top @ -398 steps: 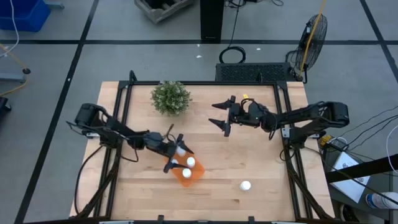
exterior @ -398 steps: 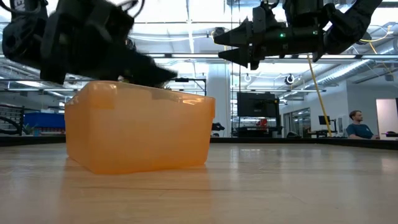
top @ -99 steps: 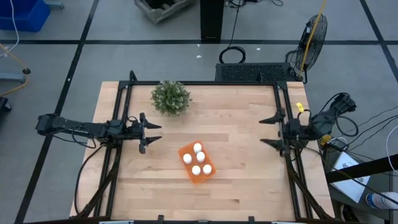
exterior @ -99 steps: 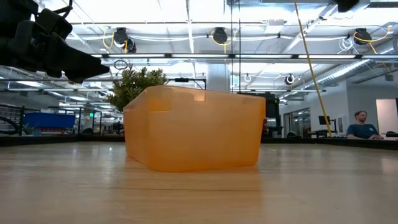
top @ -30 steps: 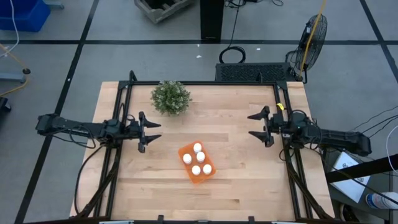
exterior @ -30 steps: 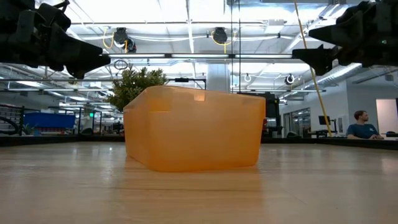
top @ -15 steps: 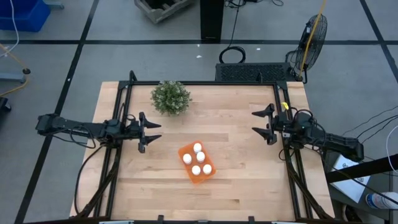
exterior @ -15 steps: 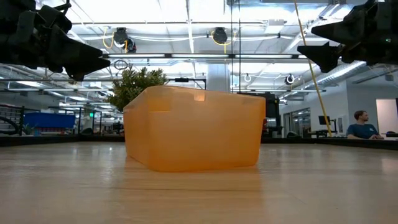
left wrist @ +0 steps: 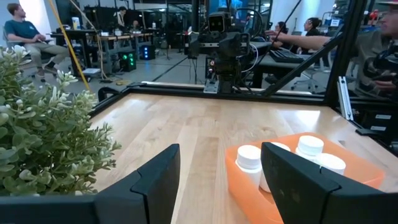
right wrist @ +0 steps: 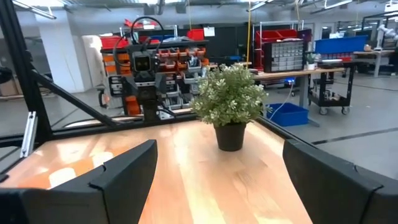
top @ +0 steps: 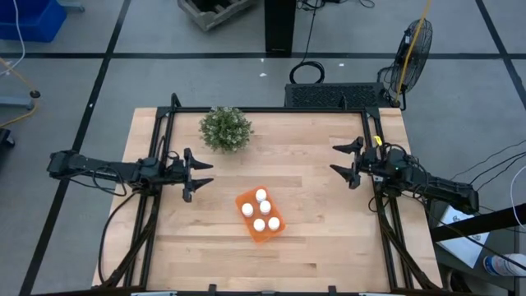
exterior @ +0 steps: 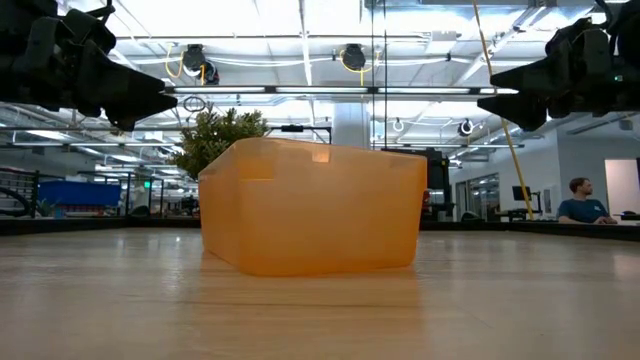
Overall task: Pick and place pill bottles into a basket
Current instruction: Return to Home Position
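On the wooden table (top: 320, 247), a little nearer the front edge than the middle: the basket (top: 263, 238), set askew to the table's sides, with all five pill bottles (top: 265, 206) upright inside, caps up, packed close. Out at the left edge, the left gripper (top: 201, 173), fingers partly open, nothing held, raised well above the wood in the low view. Out at the right edge, the right gripper (top: 339, 161), spread wide, likewise empty and raised. Judged from that: placing finished, the retreat to rest done too. Little to go wrong, though not nothing. Could knock the black frame (top: 279, 109) around the table if swung back too low or too wide, with its side rails right under both wrists. Could upset the basket only by a stray sweep inward; well apart from both grippers as things lie. Probably a light basket, deep-walled, easy to shove or tip with one brush, and narrow bottles likely to topple together if so. Around: a small potted plant (top: 225, 129) toward the far left of the table, near the left gripper and the closest thing to it, so worth keeping clear of. Beyond the table, a fan (top: 413, 45) on the floor and a seated person (exterior: 575, 200) far off in the room. In the way of any further move back: nothing seen but the rails themselves.
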### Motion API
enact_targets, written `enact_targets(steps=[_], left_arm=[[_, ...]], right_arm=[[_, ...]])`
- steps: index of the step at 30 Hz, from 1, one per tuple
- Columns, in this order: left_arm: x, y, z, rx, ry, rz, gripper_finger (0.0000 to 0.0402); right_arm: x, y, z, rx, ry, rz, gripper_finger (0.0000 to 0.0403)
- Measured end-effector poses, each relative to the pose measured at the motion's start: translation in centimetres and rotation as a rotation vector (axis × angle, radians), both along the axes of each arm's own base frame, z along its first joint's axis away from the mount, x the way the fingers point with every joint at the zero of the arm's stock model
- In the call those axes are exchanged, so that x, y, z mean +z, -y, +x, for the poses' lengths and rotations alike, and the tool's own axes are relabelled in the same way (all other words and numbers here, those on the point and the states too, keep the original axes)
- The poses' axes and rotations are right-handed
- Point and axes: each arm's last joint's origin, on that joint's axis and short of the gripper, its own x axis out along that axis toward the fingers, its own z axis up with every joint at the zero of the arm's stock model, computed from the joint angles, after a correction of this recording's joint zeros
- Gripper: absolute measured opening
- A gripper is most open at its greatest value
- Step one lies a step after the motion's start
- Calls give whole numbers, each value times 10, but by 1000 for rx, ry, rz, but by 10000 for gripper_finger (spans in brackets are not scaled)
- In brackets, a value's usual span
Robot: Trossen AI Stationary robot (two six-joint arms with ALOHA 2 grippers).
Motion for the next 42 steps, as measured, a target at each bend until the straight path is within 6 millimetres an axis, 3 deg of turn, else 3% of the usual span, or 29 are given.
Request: enact_targets(steps=[19, 33, 42], left_arm=[[-1, 0, 0, 0, -13, 45, 230], [-3, 0, 0, -8, -28, -15, 230], [12, 3, -5, -121, 118, 51, 230]], right_arm=[[0, 0, 0, 5, 10, 40, 340], [0, 0, 0, 8, 15, 65, 342], [0, 0, 0, 13, 27, 121, 340]])
